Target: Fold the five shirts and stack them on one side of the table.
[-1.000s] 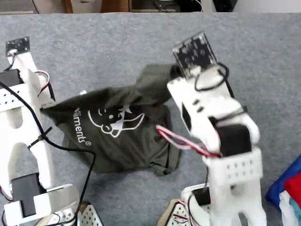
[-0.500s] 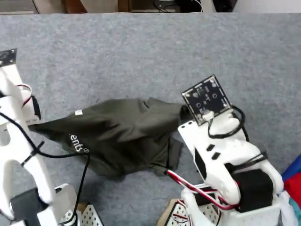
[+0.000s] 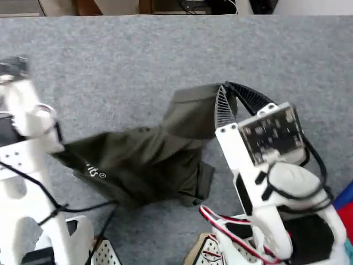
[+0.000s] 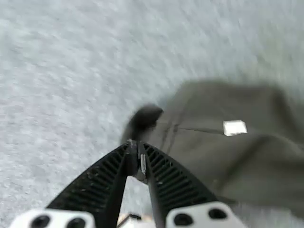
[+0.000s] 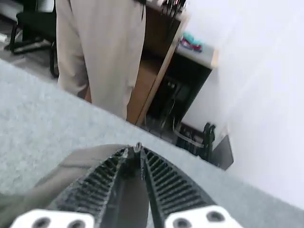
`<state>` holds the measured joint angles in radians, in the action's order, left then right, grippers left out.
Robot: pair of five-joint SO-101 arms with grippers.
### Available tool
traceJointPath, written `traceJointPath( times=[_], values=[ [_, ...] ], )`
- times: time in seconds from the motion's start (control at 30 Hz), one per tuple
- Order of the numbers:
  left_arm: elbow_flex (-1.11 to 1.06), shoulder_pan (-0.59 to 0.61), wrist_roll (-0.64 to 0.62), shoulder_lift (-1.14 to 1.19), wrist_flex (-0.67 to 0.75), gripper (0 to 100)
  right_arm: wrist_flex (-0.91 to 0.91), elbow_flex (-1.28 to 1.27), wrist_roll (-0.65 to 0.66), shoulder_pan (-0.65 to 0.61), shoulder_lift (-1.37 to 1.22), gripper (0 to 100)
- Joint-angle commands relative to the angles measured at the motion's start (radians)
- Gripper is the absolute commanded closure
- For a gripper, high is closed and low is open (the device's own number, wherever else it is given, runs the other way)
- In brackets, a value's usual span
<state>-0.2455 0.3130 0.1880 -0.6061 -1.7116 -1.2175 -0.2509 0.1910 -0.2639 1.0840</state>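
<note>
A dark olive shirt (image 3: 149, 160) with white print hangs stretched between both arms over the grey table. My right gripper (image 3: 224, 88) is shut on one edge of it, lifted high at the middle right; its wrist view shows the black fingers (image 5: 164, 190) closed on the shirt (image 5: 71, 164). My left gripper (image 4: 137, 156) is shut on the opposite edge at the left, where the shirt (image 4: 228, 142) with a white label (image 4: 234, 127) trails off. In the high view the left arm (image 3: 27, 138) covers that grip.
The grey felt table (image 3: 138, 61) lies open behind the shirt. A pile of coloured cloth (image 3: 343, 212) pokes in at the right edge. Both arm bases stand at the near edge. Furniture and a person's legs (image 5: 99, 52) show beyond the table.
My right gripper has pulled back and lifted its shirt edge, tilting upward. The left arm has shifted, and the shirt is still stretched and partly raised.
</note>
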Motion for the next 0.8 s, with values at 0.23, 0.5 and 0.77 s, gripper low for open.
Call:
traceJointPath(
  times=[0.23,0.5,0.77],
  values=[
    [-0.394,-0.095,-0.006,-0.068,-0.011,77,-0.015,-0.271,0.009,-0.018,0.061,99.5],
    [-0.345,0.028,-0.011,-0.047,0.058,66,0.003,-0.503,0.009,-0.018,0.153,99.5],
    [-0.333,0.04,-0.012,0.15,0.141,70,0.003,-0.731,0.002,-0.018,0.328,99.5]
  ],
)
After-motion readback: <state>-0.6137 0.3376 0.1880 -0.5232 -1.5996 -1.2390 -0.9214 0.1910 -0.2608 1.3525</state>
